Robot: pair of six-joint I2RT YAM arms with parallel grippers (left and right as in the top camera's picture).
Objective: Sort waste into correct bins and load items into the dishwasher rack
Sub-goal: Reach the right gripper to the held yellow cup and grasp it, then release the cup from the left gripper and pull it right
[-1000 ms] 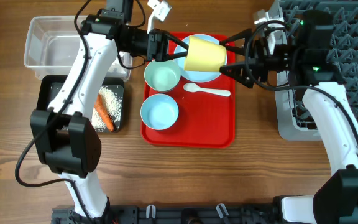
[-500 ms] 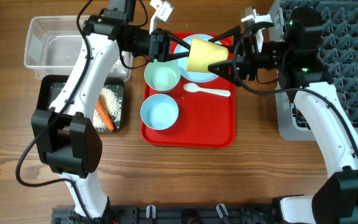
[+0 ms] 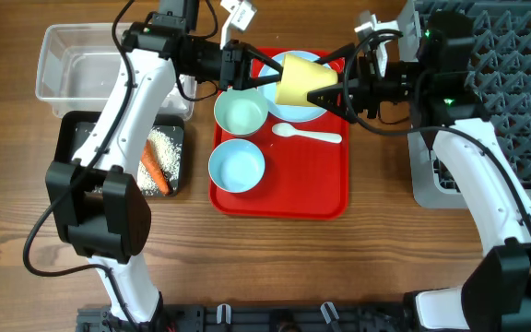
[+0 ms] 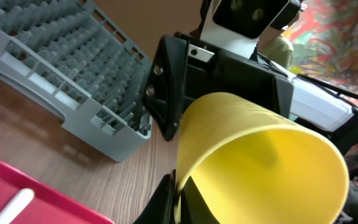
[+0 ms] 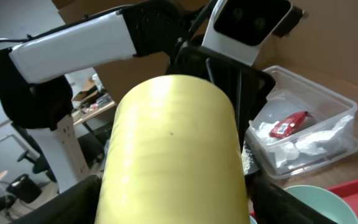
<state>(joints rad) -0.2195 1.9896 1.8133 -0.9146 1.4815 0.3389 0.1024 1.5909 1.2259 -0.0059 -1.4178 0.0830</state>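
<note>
The small yellow cup [image 3: 300,81] is held on its side in the air above the pale blue plate [image 3: 289,113] on the red tray [image 3: 284,198]. My left gripper [image 3: 270,78] is shut on the cup's rim [image 4: 179,199]. My right gripper [image 3: 328,83] is open, its fingers straddling the cup's base [image 5: 173,199] on both sides. The mint-green bowl [image 3: 241,113], light blue bowl [image 3: 237,166] and white spoon [image 3: 307,135] lie on the tray. The grey dishwasher rack [image 3: 514,55] stands at the right.
The clear tub [image 3: 53,65] at the back left holds a red wrapper [image 5: 289,124] and white napkin [image 5: 328,134]. The black tub [image 3: 67,138] in front of it holds rice [image 3: 166,148] and the carrot [image 3: 153,168].
My right gripper has moved left and its open fingers now reach around the cup's base. The left gripper has kept the cup nearly still.
</note>
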